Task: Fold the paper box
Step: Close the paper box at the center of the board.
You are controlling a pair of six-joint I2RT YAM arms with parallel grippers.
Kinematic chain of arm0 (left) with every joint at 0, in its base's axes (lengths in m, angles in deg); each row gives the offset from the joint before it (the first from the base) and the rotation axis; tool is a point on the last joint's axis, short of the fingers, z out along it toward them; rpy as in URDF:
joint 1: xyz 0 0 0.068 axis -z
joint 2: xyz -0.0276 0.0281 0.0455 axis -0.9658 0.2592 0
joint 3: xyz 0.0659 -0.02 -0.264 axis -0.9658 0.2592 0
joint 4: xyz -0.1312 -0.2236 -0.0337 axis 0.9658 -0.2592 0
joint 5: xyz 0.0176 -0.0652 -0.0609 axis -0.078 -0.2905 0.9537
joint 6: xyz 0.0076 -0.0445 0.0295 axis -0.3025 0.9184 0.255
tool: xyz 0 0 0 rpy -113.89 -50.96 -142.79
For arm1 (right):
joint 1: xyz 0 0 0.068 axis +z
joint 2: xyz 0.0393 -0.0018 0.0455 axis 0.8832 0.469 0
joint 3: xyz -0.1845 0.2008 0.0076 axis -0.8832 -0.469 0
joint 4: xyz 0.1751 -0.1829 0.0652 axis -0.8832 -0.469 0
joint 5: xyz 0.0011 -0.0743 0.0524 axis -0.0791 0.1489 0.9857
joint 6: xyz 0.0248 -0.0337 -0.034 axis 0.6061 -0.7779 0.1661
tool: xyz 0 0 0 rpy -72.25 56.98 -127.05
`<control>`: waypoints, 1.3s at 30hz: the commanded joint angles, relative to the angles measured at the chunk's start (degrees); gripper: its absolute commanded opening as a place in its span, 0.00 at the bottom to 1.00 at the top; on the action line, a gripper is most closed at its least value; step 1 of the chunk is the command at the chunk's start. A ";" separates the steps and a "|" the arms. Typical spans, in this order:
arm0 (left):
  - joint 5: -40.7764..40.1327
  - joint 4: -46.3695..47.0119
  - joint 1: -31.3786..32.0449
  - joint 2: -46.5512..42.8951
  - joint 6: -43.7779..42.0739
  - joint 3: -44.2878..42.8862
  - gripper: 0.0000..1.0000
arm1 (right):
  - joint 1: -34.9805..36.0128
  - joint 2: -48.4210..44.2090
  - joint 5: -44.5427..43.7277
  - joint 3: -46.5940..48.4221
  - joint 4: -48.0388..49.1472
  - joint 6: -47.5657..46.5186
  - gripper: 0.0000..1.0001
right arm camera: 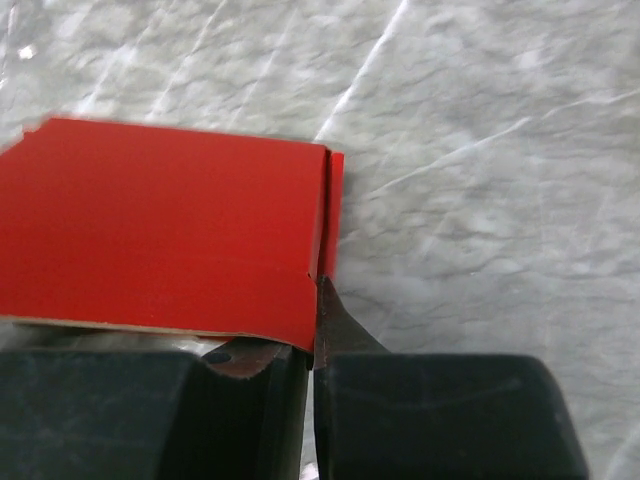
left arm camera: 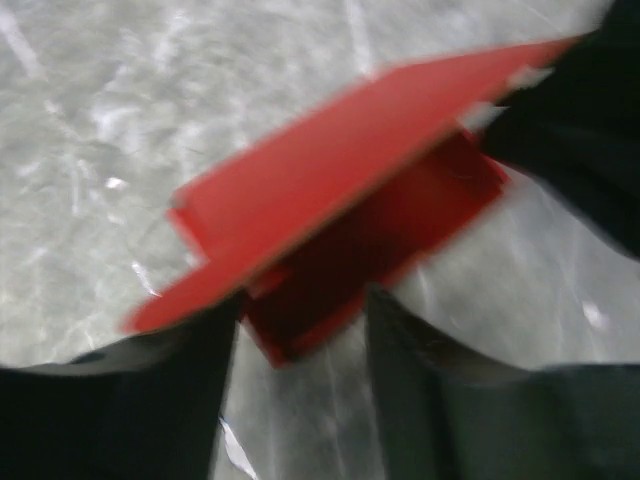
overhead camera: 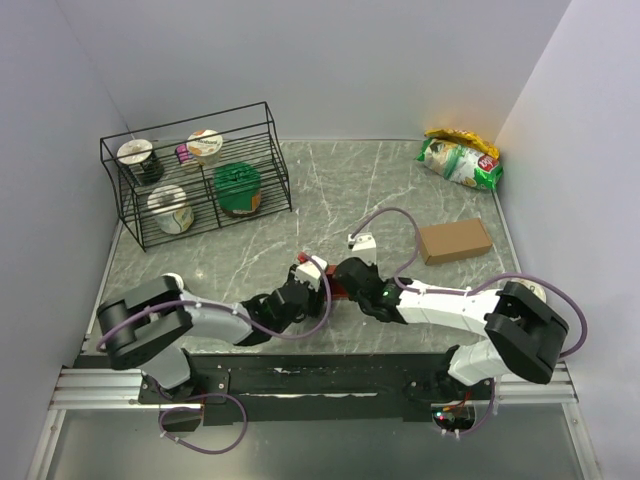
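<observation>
From above: left end effector [overhead camera: 315, 272] and right end effector [overhead camera: 345, 280] nose to nose at the centre of the bench [overhead camera: 400, 190], with slivers of the red paper box [overhead camera: 340, 294] showing between and under them; too crowded there to read either opening. Toward 10 o'clock, a black wire rack [overhead camera: 195, 175] of cups; toward 3 o'clock, a brown cardboard box [overhead camera: 455, 241]; toward 2 o'clock, a green and yellow snack bag [overhead camera: 460, 158]. Through the left wrist camera, blurred: dark fingers [left arm camera: 190, 400] at 6 o'clock, spread apart, with the lower corner of the paper box dipping into the gap; cannot tell whether touching either one. Upper panel of the box tilted, slanting from 8 o'clock up to 2 o'clock over the marbled bench. Through the right wrist camera: fingers [right arm camera: 440, 410] nearly pressed together at 6 o'clock, pinching the right-hand edge of a flat red panel; panel itself filling the view from 9 o'clock to centre, with a narrow strip along its right edge.
</observation>
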 commanded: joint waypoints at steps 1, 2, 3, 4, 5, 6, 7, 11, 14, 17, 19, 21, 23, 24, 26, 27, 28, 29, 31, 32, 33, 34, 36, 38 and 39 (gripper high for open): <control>10.44 -3.55 1.92 -7.56 3.24 0.59 0.68 | 1.81 1.22 0.61 0.30 4.43 2.72 0.00; 11.23 -5.12 1.84 -8.62 3.50 0.76 0.74 | 1.90 1.22 0.34 0.12 4.78 2.72 0.00; 11.67 -6.35 1.92 -9.59 3.68 0.85 0.77 | 1.90 1.05 0.08 -0.05 5.13 2.81 0.00; 12.02 -7.50 1.75 -11.78 3.94 0.94 0.80 | 1.99 0.96 0.16 -0.49 5.57 2.72 0.00; 12.64 -10.12 1.75 -13.02 4.12 1.03 0.84 | 1.99 0.87 0.08 -0.76 5.92 2.81 0.00; 13.34 -11.54 1.75 -14.25 4.30 1.29 0.86 | 1.99 0.78 -0.01 -0.84 6.19 2.98 0.00; 13.61 -12.94 1.75 -17.22 4.65 1.46 0.88 | 2.16 0.78 -0.01 -1.11 6.36 3.16 0.00; 17.29 -19.36 -0.27 -24.97 6.31 3.04 0.96 | 2.17 0.96 0.07 -1.72 7.50 3.07 0.00; 23.09 -22.62 -3.96 -31.03 7.46 4.89 0.99 | 2.34 1.57 -0.10 -1.20 7.59 2.81 0.00; 26.25 -26.31 -8.09 -36.31 8.60 4.81 0.99 | 2.60 1.92 -0.28 -1.02 7.51 2.28 0.00; 27.49 -27.98 -11.60 -39.21 10.70 3.32 0.99 | 2.69 1.92 -0.45 -1.02 7.59 2.37 0.00; 28.46 -27.99 -14.84 -40.27 12.81 1.30 0.97 | 2.78 2.10 -0.63 -1.02 7.51 2.19 0.00; 29.77 -26.59 -16.70 -40.10 16.50 0.15 0.96 | 2.96 2.19 -0.89 -0.85 7.59 2.10 0.00; 29.96 -26.23 -18.45 -38.88 17.82 -0.98 0.96 | 3.13 2.36 -0.98 -0.76 7.59 2.02 0.00; 30.65 -25.45 -20.13 -36.86 20.90 -2.31 0.96 | 3.31 2.71 -1.24 -0.58 7.51 1.67 0.00; 30.83 -25.09 -21.70 -35.72 21.34 -3.18 0.96 | 3.39 3.15 -1.33 -0.58 7.59 1.75 0.00; 30.75 -24.83 -22.33 -33.09 22.48 -3.54 0.96 | 3.66 3.33 -1.51 -0.23 7.59 1.75 0.00; 31.36 -23.87 -23.12 -31.68 22.67 -3.72 0.96 | 3.75 3.59 -1.86 -0.23 7.42 1.58 0.00; 32.32 -22.81 -25.58 -27.47 23.19 -4.16 0.98 | 4.10 4.03 -2.30 0.29 7.07 1.66 0.00; 32.85 -21.93 -26.46 -26.05 23.46 -4.16 0.99 | 4.27 4.03 -2.65 0.30 7.07 1.49 0.00; 34.60 -19.92 -28.21 -23.69 23.81 -4.07 0.99 | 4.36 4.21 -2.65 0.47 6.98 1.49 0.00; 35.49 -18.95 -28.92 -22.53 24.24 -3.98 0.97 | 4.54 4.30 -2.91 0.65 6.89 1.49 0.00; 37.33 -17.36 -29.97 -19.38 24.60 -4.16 0.94 | 4.80 4.56 -3.09 1.00 6.54 1.49 0.00; 38.83 -16.13 -30.24 -17.43 24.69 -4.07 0.91 | 4.98 4.73 -3.44 1.18 6.36 1.40 0.00; 39.36 -14.64 -30.33 -15.86 24.86 -3.90 0.91 | 5.15 4.82 -3.44 1.44 6.36 1.31 0.00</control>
